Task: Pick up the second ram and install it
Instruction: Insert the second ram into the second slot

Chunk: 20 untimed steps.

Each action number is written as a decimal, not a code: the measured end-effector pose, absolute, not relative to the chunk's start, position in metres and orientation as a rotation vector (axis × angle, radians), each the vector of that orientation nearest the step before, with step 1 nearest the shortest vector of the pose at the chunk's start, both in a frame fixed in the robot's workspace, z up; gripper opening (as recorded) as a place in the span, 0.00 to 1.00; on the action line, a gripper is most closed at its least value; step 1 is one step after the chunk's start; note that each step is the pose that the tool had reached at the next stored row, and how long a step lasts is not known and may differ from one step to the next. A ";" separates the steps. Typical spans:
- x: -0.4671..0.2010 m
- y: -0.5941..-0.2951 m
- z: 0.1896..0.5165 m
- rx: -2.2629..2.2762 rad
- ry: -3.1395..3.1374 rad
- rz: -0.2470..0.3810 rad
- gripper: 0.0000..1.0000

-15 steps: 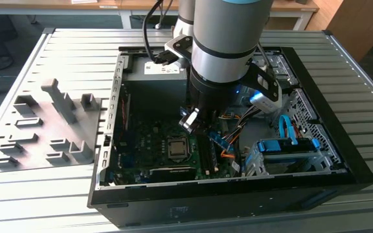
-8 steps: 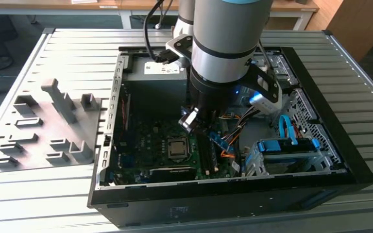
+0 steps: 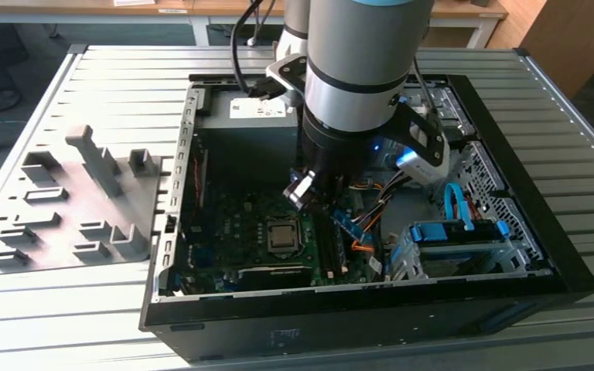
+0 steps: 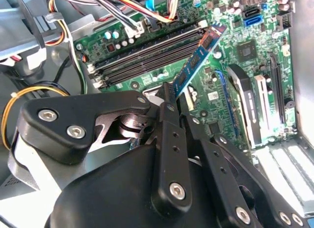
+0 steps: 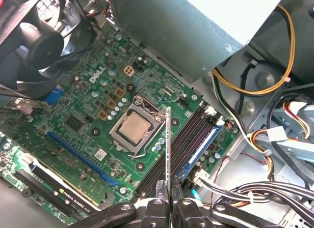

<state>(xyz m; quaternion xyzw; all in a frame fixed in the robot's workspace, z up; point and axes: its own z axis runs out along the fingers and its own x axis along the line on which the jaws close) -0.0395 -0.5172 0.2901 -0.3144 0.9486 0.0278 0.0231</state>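
My gripper (image 5: pixel 168 189) is shut on the second ram (image 5: pixel 168 147), a thin dark stick seen edge-on in the first wrist view. The stick stands over the motherboard, between the CPU socket (image 5: pixel 135 128) and the black memory slots (image 5: pixel 184 144). In the second wrist view the ram (image 4: pixel 198 58) shows its blue label and sticks out from the gripper (image 4: pixel 176 106) toward the slots (image 4: pixel 147 56). Another stick with a blue label (image 5: pixel 203 149) sits in the outermost slot. In the exterior view the gripper (image 3: pixel 308 193) hangs low inside the open computer case (image 3: pixel 168 255).
A grey power supply (image 5: pixel 196 26) and a black fan (image 5: pixel 39 41) border the motherboard. Yellow and orange cables (image 5: pixel 255 85) loop beside the slots. A blue drive bay (image 3: pixel 457 232) fills the case on the exterior view's right. Grey holder blocks (image 3: pixel 80 209) stand on the table on its left.
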 end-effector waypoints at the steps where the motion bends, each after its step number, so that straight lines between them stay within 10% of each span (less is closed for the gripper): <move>1: -0.039 -0.517 0.290 -0.964 2.940 0.086 0.14; 20: -0.039 -0.517 0.290 -0.848 2.974 0.083 0.14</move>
